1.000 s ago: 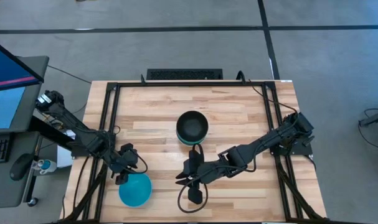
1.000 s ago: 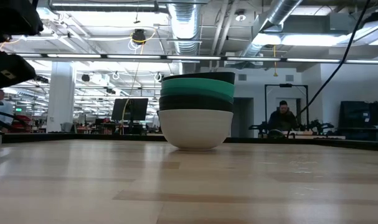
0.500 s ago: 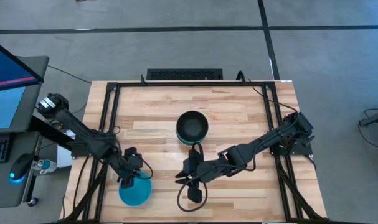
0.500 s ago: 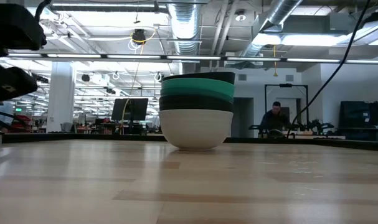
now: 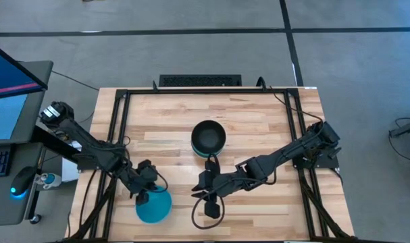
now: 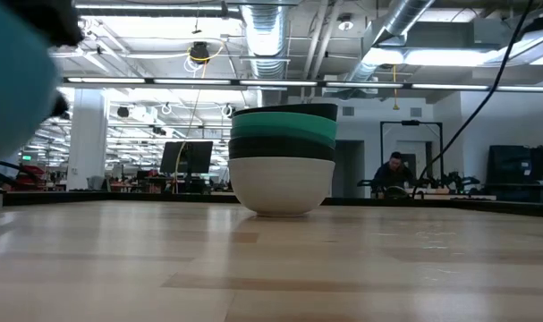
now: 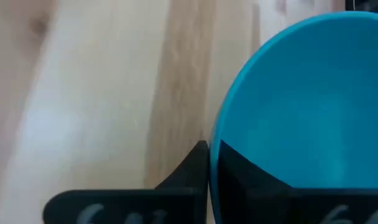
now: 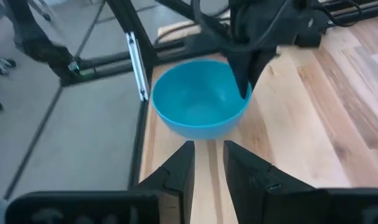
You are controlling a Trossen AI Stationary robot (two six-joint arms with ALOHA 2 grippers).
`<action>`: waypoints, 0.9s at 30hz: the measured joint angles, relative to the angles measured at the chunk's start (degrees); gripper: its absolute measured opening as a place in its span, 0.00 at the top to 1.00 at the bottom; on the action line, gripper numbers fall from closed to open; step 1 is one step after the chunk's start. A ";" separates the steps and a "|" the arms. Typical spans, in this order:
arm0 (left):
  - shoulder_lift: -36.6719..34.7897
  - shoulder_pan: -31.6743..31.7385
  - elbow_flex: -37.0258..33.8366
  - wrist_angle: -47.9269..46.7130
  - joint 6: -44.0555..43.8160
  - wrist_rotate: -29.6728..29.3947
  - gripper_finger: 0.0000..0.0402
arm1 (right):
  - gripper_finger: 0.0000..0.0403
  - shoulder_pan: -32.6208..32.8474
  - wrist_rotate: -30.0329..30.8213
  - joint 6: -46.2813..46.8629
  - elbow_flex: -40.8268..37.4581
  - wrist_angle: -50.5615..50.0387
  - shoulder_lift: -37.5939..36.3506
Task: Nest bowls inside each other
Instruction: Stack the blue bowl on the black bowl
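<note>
Since the light wooden slatted table (image 5: 259, 128) is the biggest thing I have in view, I'll start there: its middle carries the nested stack of small round plastic bowls (image 5: 209, 138), parked centrally, I judge, so both arms can reach it. From the low view the stack (image 6: 283, 159) reads white at the bottom, then black, dark teal-green, a brighter green-turquoise band and a dark rim on top; I can't count the layers for certain.

One loose bright turquoise-blue round plastic bowl (image 5: 154, 205) sits at about 8 o'clock from the stack, near the table's front-left corner. Smooth, glossy, thin-walled, mouth up, empty.

Left gripper (image 5: 143, 194) is clamped on that bowl's rim at its 10 o'clock edge, one finger inside the wall, one outside. A rim pinch makes sense: the wall is the only thin part to grab. In the right wrist view the bowl (image 8: 201, 98) looks tilted, maybe just lifting off; can't confirm.

Right gripper (image 5: 203, 195) hangs at 6 o'clock of the stack, fingers part open, holding nothing, pointed at the blue bowl. Looks like it's waiting.
</note>
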 joint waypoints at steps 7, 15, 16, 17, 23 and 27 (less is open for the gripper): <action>-2.63 8.42 14.06 -17.34 3.65 -8.89 1.00 | 0.73 -0.75 4.77 -0.94 -0.04 -6.04 -1.95; -2.30 22.97 32.93 -27.08 13.07 -11.54 1.00 | 0.74 -1.07 7.59 -6.10 -0.07 -9.23 -5.57; -2.30 24.64 34.40 -26.59 14.22 -11.19 1.00 | 0.74 -1.07 7.52 -6.32 -0.03 -9.54 -6.19; -2.22 26.31 35.63 -26.48 15.22 -10.77 1.00 | 0.73 -1.07 7.62 -6.37 0.07 -10.40 -6.89; -0.53 33.51 39.70 -25.43 18.17 -4.25 1.00 | 0.74 -0.67 7.68 -6.92 -0.04 -19.44 -12.23; 2.64 35.89 40.01 -21.88 20.30 -1.15 1.00 | 0.74 -0.22 6.49 -9.80 -0.26 -21.61 -15.04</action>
